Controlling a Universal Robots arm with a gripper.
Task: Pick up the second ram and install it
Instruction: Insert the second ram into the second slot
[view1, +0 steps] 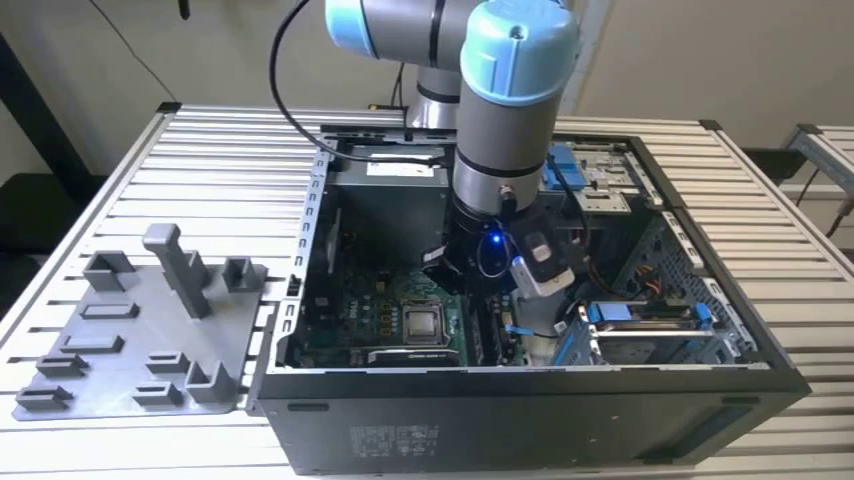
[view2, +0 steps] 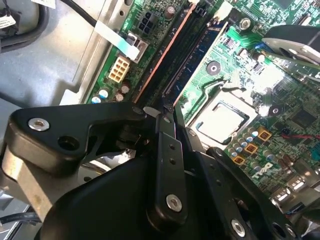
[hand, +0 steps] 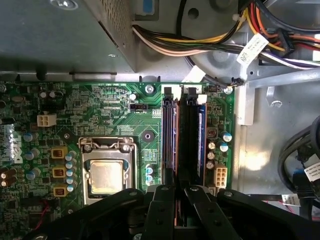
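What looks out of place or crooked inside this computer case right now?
Nothing stands out. The gripper sits over the motherboard's memory slots, and the cables above look bundled, not snagged.

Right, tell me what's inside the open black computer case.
Inside the black computer case: green motherboard, filled processor socket, memory slots, bundled cables. The black gripper covers the slots' near ends.

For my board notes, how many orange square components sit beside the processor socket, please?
3 orange square components, in one row beside the processor socket; the third lies nearest the gripper, which may hide more.
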